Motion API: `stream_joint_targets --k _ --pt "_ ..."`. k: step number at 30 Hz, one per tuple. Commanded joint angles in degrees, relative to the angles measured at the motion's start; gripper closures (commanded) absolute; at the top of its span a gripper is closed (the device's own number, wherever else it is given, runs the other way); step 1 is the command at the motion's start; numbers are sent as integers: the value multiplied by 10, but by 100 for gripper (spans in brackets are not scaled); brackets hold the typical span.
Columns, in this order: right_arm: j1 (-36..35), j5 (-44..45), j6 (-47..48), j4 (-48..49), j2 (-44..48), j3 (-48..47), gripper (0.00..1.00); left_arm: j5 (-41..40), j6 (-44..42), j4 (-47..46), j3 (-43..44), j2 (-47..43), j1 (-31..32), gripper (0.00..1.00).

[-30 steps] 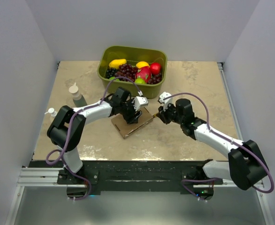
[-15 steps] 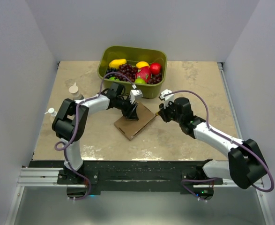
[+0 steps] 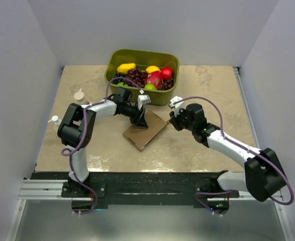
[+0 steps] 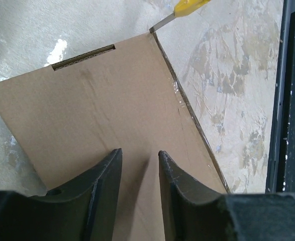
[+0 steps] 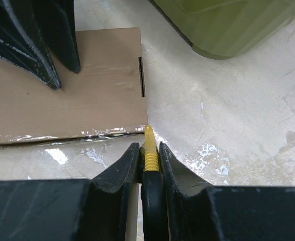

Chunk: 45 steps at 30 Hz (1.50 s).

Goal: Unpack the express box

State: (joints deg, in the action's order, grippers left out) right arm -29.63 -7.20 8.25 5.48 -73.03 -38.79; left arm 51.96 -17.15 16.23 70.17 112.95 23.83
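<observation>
Top external view: two arms, bolted at the near edge of a pale marbled table point(image 3: 212, 90), are reached inward to the express box point(image 3: 146, 133). The box is laid flat and shut at the middle of the table, turned at an angle. It is made of thin matt brown cardboard, with a narrow slot point(image 5: 141, 76) cut near one end and glossy clear tape point(image 5: 62, 135) run along one seam.

The right gripper point(image 5: 149, 146) is clamped tight on a yellow-and-black cutter point(image 5: 150, 151). Its tip is set at the taped corner, seemingly so that the seal can be slit. The left gripper point(image 4: 138, 153) is held with its jaws only narrowly parted and nothing between them. Its dark fingertips are placed on the lid, or just above it, probably to pin the box against the blade's push.

Just past the box, an olive-green plastic tub point(image 3: 165, 96) of bright fruit point(image 3: 147, 76) is set.
</observation>
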Motion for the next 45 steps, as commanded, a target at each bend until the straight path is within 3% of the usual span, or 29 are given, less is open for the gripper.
stream_joint_targets --k 1,10,16,22,29,32,34,36,37,38,39,40,41,43,45 --pt "-3 -31 64 -94 -14 -1 100 -42 -18 110 -6 60 2 60" --pt "-3 -36 105 -112 23 12 100 -65 -35 122 12 83 -5 66" --pt "4 -21 76 -125 25 -23 100 -61 -48 142 22 90 -7 66" --pt "21 80 113 -130 61 -67 100 -63 -58 143 31 71 -7 60" --pt "31 212 349 -11 63 -33 100 -68 -61 144 63 26 -6 45" --pt "31 252 533 86 45 26 100 -68 -64 140 70 9 -6 41" --pt "33 272 611 223 28 100 99 -71 -67 134 76 -3 -6 38" --pt "35 267 709 376 -9 174 91 -94 -67 128 83 -13 -5 36" --pt "36 262 727 408 -23 189 78 -106 -68 119 87 -17 -5 32" --pt "36 261 747 420 -44 198 49 -132 -66 115 90 -21 -2 30" --pt "35 266 750 407 -52 202 34 -144 -67 113 93 -27 -1 27" --pt "36 273 746 390 -54 203 28 -152 -66 103 92 -30 -1 26" --pt "36 273 738 364 -43 201 5 -160 -67 98 90 -33 0 26" --pt "35 266 701 273 -15 180 1 -161 -66 92 87 -41 0 25" --pt "40 236 610 96 43 105 1 -159 -51 89 88 -47 0 25"
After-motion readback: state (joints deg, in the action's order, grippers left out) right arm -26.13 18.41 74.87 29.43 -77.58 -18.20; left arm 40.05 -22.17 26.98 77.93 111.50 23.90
